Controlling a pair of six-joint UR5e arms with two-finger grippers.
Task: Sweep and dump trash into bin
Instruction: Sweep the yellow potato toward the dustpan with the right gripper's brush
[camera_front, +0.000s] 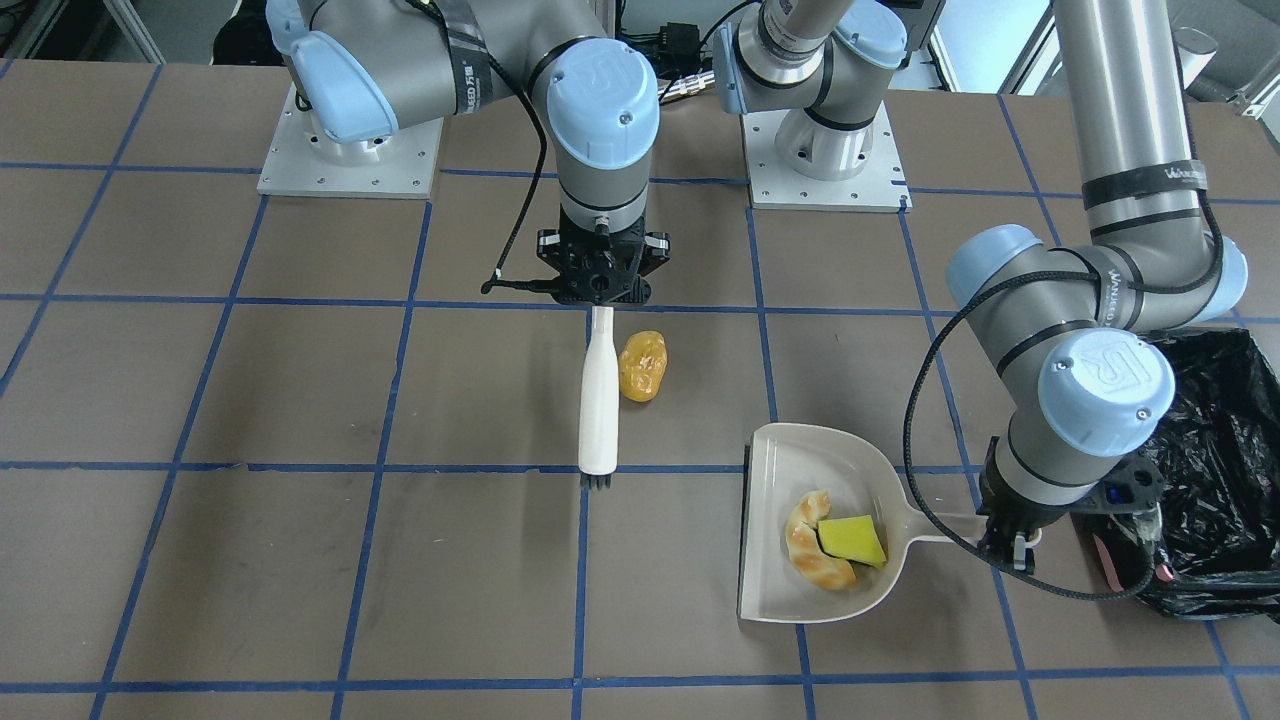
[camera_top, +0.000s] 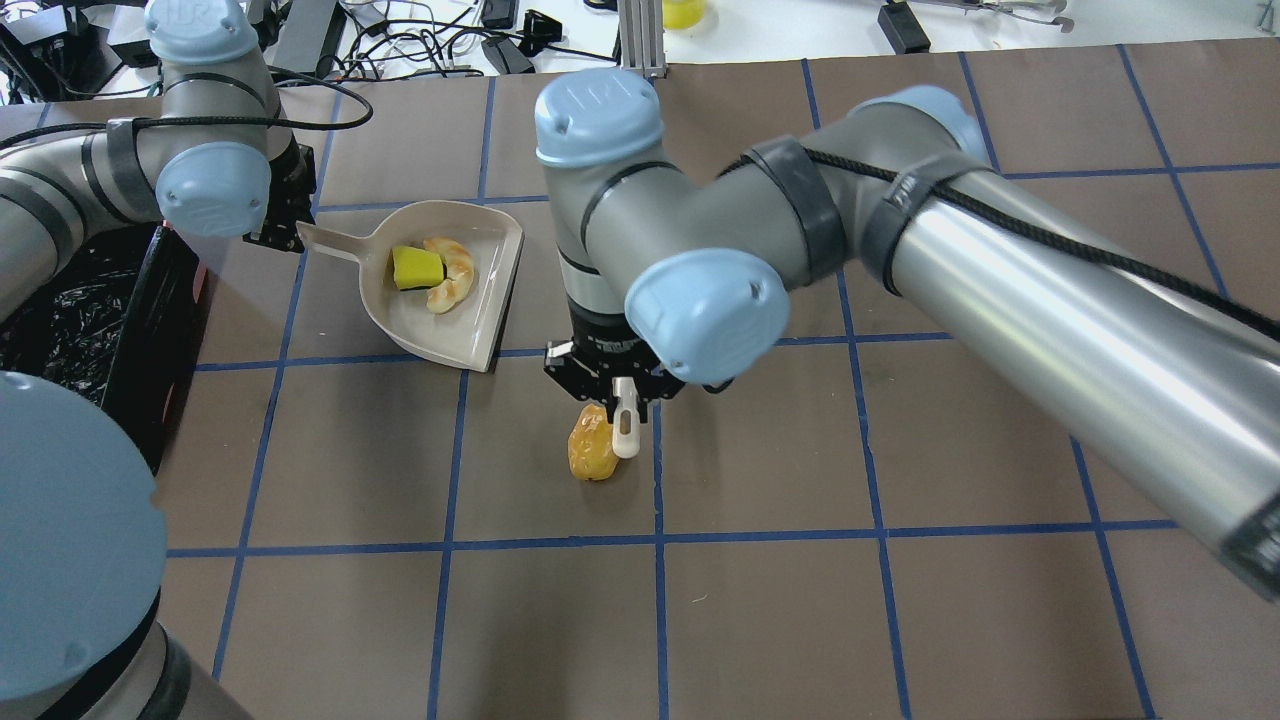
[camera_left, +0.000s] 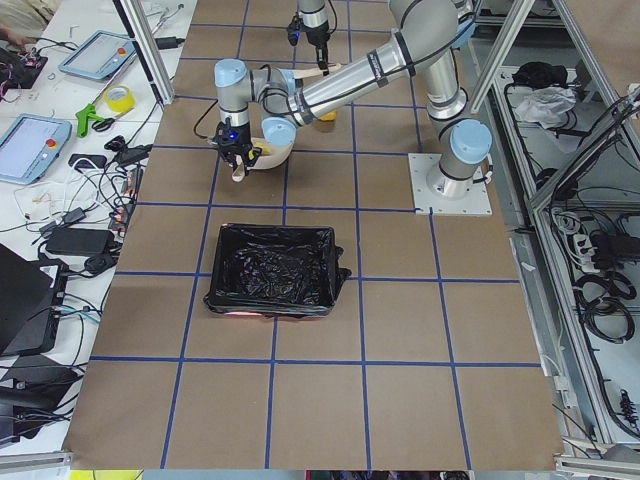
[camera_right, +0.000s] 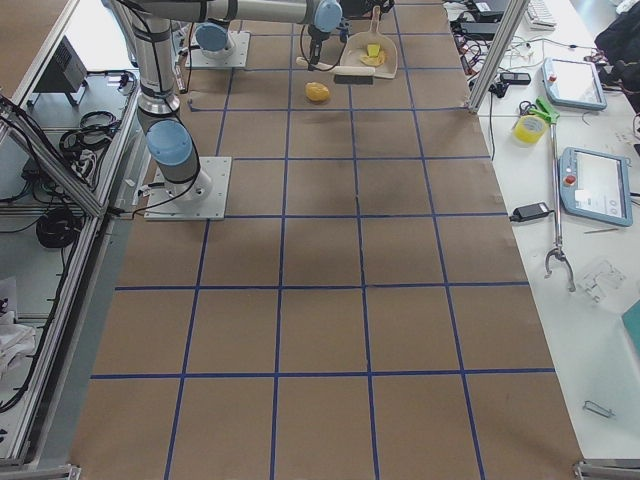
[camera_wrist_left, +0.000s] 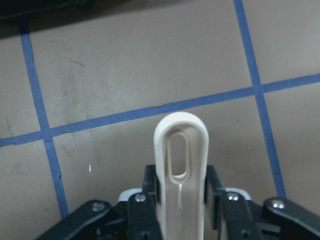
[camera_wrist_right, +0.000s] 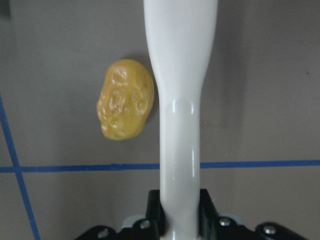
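Note:
The beige dustpan (camera_front: 775, 470) is held above the table with the tan croissant (camera_front: 815, 560) and the yellow-green wedge (camera_front: 852, 538) inside. My left gripper (camera_front: 1008, 545) is shut on the dustpan handle (camera_wrist_left: 180, 150). My right gripper (camera_front: 598, 292) is shut on the handle of the white hand brush (camera_front: 598, 400), which is held level with its bristles down. The orange-yellow potato lump (camera_front: 642, 366) lies on the table right beside the brush, apart from the dustpan; it also shows in the right wrist view (camera_wrist_right: 125, 99). The black-lined bin (camera_front: 1215, 470) stands just beyond the left gripper.
Brown table with a blue tape grid. The two arm bases (camera_front: 825, 160) stand at the robot's side of the table. The right arm (camera_top: 900, 230) reaches across the middle. Cables and tablets lie off the far edge (camera_left: 60, 150).

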